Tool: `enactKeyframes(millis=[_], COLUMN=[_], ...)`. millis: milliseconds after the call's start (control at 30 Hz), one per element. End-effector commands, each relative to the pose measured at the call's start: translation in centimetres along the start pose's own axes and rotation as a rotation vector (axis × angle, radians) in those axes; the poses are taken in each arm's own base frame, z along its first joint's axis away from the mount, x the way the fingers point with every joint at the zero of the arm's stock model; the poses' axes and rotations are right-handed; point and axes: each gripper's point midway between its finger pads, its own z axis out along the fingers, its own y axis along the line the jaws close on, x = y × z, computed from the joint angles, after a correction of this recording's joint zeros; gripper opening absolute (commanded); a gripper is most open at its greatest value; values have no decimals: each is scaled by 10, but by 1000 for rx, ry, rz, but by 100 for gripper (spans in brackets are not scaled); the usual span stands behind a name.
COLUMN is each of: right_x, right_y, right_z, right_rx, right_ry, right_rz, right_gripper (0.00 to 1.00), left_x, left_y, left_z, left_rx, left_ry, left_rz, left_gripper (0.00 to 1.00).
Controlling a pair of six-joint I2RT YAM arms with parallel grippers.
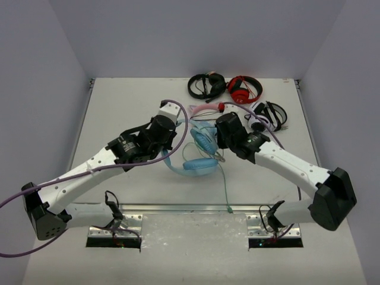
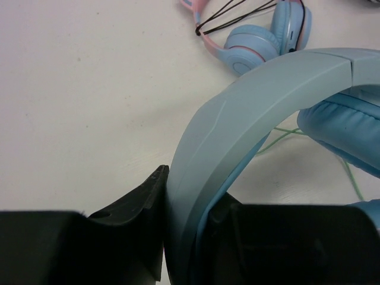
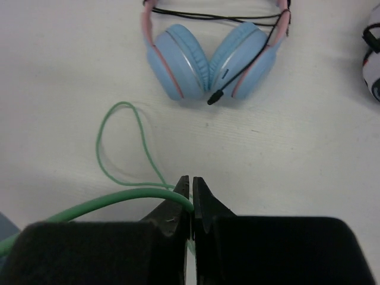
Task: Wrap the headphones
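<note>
Count: five headphone sets on the table; one light-blue headphones at centre, between the two grippers; one black set, one red set, one white-and-black set and one pink-and-blue set toward the far edge. The left gripper is clamped across the headband; the right gripper is closed on the single green cable, whose free end appears to reach the near table edge.
</note>
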Motion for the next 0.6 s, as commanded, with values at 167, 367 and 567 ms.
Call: enactKeyframes(millis=[167,367,567], right_x=[-68,-81,-86], right_y=[51,83,104], right_z=[-51,-89,-89], right_rx=[-513,-825,-959], right_ry=[-371,-481,-539], right_rz=[-33,-72,-76], right_gripper=[15,52,60], left_x=[-114,-144,-166], left_y=[-38,-37,-25], left_z=[-87,-133,-152], left_rx=[388,513,505], left_ry=[-341,-429,-496], left_rz=[-292,-337,-406], left_gripper=[0,0,0])
